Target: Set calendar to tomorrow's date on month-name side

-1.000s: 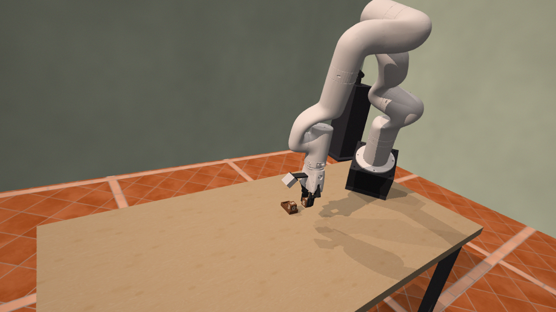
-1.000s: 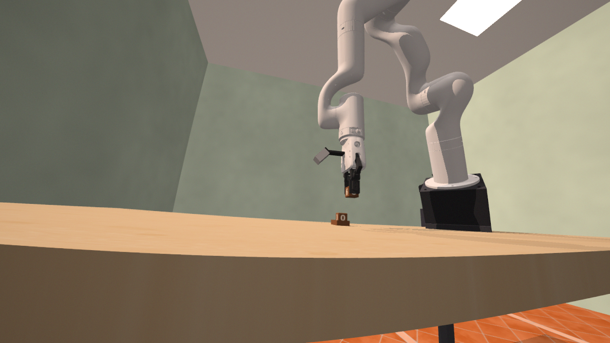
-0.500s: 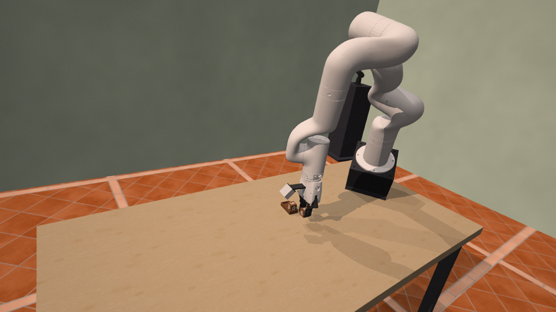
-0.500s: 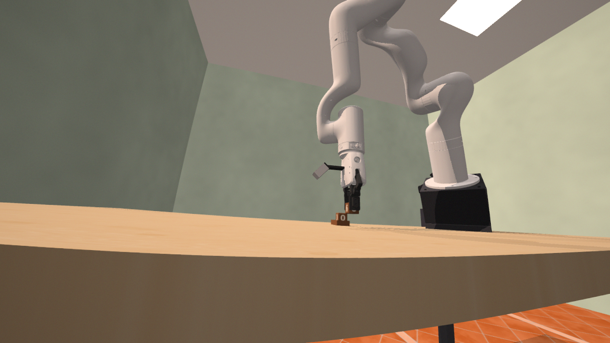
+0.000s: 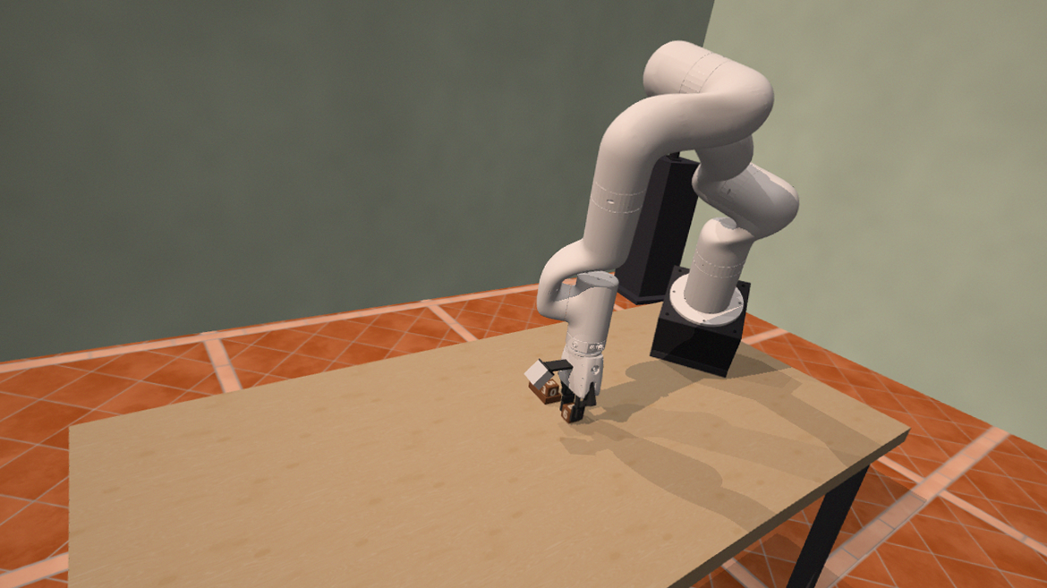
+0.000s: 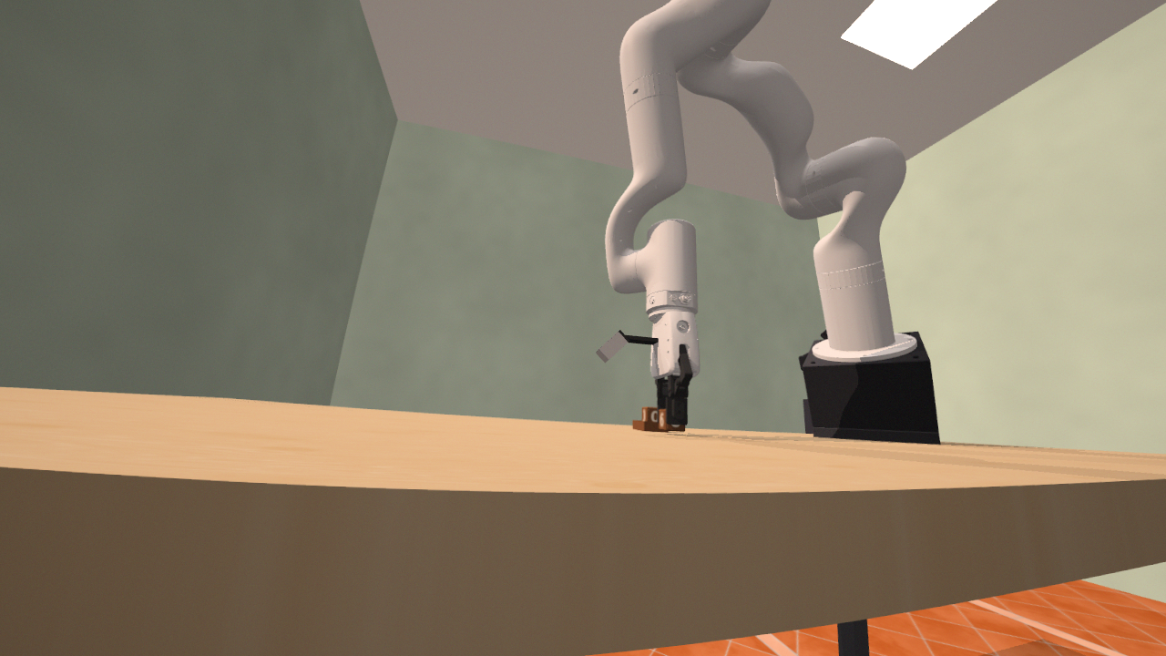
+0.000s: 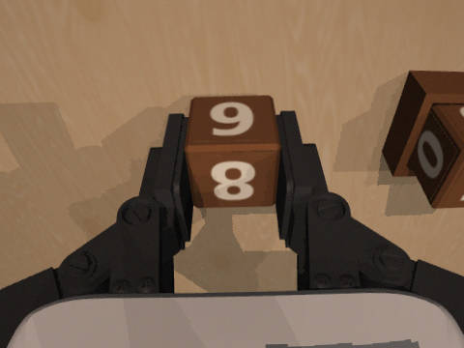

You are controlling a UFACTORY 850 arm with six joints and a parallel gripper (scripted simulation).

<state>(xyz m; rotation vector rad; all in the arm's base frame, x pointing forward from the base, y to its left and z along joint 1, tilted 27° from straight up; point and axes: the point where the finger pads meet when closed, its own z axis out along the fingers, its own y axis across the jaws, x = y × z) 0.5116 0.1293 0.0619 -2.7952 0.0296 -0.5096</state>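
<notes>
My gripper (image 7: 233, 141) is shut on a brown wooden digit cube (image 7: 234, 151). In the wrist view its faces show a white 9 and a white 8. The gripper holds the cube low, at or just above the table top, as the top and exterior views show (image 5: 570, 409) (image 6: 675, 415); I cannot tell whether it touches. The brown calendar tray lies just to the right at the wrist view's edge, with the other cube (image 7: 441, 158) in it showing a 0. In the top view the tray (image 5: 541, 393) sits beside the gripper, partly hidden by the wrist camera.
The robot's black base (image 5: 700, 321) stands on the table's far corner, with a tall black box (image 5: 659, 227) behind it. The table's far edge runs behind the gripper.
</notes>
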